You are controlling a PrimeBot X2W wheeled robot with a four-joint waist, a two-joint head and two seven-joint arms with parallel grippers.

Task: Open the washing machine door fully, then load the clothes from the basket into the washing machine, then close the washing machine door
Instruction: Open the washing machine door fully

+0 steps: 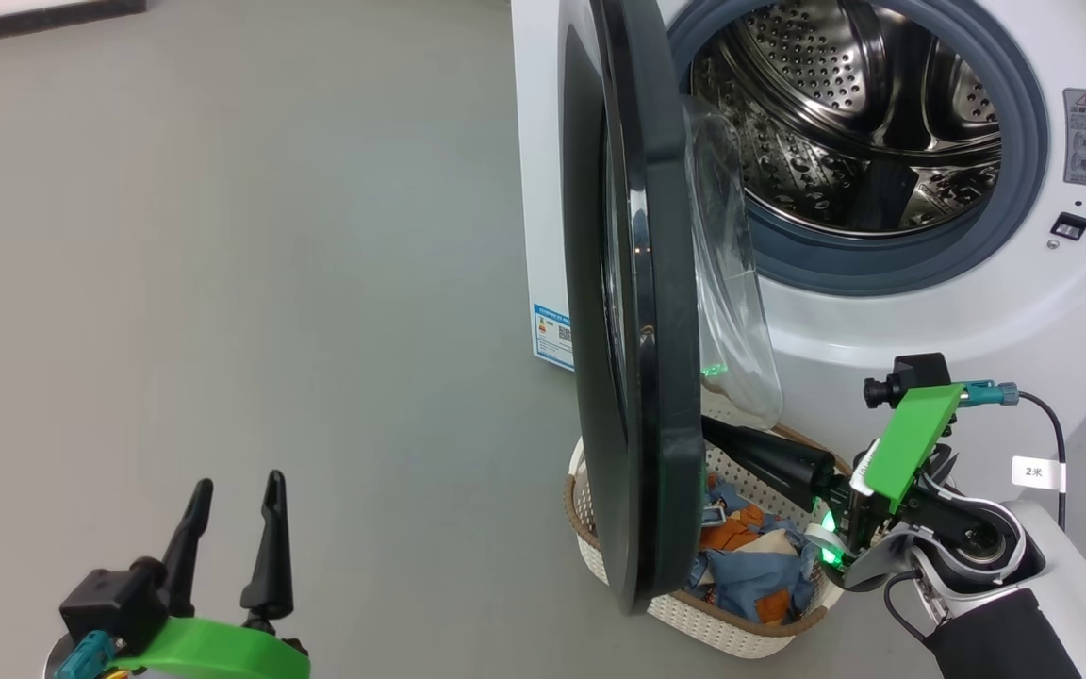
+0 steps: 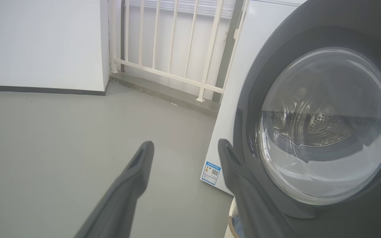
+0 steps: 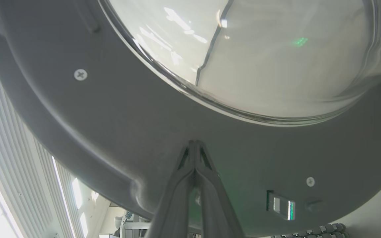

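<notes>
Slippage is the likely risk: the door (image 1: 637,311) is seen edge-on, only part-open, in front of the basket (image 1: 722,624). The right gripper (image 3: 195,144) is clamped on nothing, its tips set against the smooth inner ring below the glass, so contact could be lost as the door swings. The right arm is reached low over the clothes (image 1: 752,558). The left gripper (image 1: 236,483) is spread wide, idle above the floor, well apart from the washing machine (image 1: 929,325).

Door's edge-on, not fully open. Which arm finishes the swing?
Likely right. The right gripper, jaws shut, sits at the inner face of the washing machine door; the left gripper is open, far from it.
</notes>
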